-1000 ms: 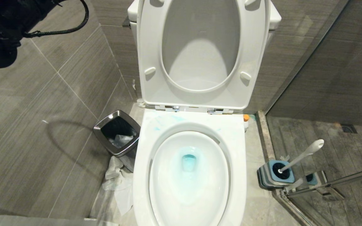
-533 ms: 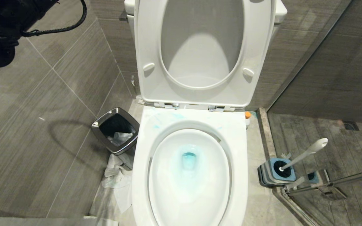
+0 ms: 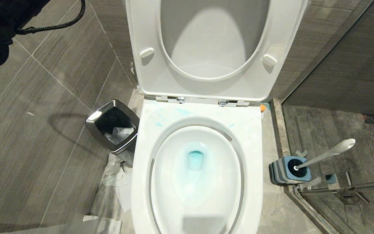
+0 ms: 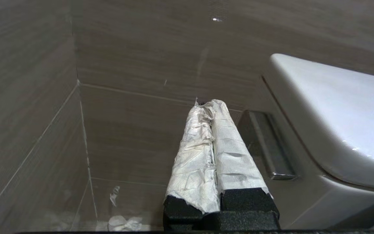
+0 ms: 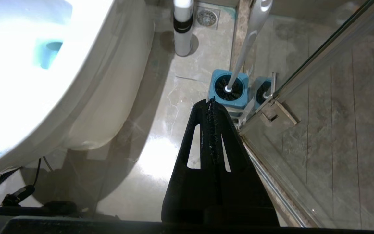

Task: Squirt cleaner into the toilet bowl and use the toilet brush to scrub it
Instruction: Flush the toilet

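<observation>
Basically only the camera shifted: toilet bowl sits larger now, nothing moved. Right gripper pinched closed, empty, toilet brush just beyond; left gripper closed, empty.

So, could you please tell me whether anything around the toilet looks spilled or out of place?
Yes. Turquoise cleaner smears streak the white ceramic toilet's rim behind the basin, outside the bowl. Crumpled white tissue lies on the floor beside the steel-rimmed black bin, not inside it.
</observation>
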`<state>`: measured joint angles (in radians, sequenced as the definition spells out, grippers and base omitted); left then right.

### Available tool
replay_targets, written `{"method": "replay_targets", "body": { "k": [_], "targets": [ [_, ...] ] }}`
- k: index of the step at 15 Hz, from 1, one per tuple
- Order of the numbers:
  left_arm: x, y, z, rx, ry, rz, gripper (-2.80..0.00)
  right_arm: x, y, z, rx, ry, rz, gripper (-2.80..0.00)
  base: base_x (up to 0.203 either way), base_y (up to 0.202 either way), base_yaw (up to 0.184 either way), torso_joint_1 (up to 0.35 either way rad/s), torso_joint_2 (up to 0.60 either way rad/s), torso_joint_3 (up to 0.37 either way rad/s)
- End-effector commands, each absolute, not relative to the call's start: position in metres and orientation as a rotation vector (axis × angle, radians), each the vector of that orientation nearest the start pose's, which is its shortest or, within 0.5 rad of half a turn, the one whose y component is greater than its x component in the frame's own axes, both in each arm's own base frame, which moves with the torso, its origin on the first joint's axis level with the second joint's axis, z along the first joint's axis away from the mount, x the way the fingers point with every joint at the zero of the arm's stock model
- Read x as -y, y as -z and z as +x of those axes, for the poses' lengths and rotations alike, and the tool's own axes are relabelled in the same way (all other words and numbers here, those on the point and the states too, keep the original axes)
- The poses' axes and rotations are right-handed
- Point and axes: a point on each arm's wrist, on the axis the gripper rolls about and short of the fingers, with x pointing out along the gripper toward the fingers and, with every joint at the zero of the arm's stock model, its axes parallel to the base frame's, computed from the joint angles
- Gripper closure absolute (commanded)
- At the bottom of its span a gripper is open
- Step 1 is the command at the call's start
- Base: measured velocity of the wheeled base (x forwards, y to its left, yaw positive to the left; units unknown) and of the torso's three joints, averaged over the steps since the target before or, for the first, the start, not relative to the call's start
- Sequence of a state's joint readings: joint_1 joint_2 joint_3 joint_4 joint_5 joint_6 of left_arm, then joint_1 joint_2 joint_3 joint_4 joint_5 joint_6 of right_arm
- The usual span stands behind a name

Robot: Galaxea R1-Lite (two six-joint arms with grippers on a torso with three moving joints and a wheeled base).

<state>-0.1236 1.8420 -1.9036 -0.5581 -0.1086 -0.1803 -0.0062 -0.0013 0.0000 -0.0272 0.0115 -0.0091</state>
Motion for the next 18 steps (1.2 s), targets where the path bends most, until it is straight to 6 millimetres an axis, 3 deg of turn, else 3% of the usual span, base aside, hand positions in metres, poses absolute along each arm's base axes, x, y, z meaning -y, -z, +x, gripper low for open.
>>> {"method": "replay_targets", "body": {
  "k": [1,5,11,15,18],
  "targets": [
    [0.042,-0.438,0.327,0.614,0.275,-0.185,0.0,0.0,-0.075,-0.022,0.017,-0.006,-0.009,0.0,0.0,0.0,0.0,0.008,0.01,-0.084],
    [0.046,-0.433,0.328,0.639,0.244,-0.205,0.0,0.0,-0.075,-0.022,0.017,-0.006,-0.009,0.0,0.0,0.0,0.0,-0.001,0.0,-0.01],
    [0.082,-0.416,0.336,0.576,0.346,-0.226,0.0,0.0,-0.075,-0.022,0.017,-0.006,-0.009,0.0,0.0,0.0,0.0,0.0,0.0,0.0],
    [0.088,-0.404,0.35,0.559,0.362,-0.222,0.0,0.0,-0.075,-0.022,0.017,-0.006,-0.009,0.0,0.0,0.0,0.0,0.0,0.0,0.0],
    [0.093,-0.405,0.349,0.578,0.387,-0.225,0.0,0.0,-0.075,-0.022,0.017,-0.006,-0.009,0.0,0.0,0.0,0.0,0.0,0.0,0.0]
  ]
}}
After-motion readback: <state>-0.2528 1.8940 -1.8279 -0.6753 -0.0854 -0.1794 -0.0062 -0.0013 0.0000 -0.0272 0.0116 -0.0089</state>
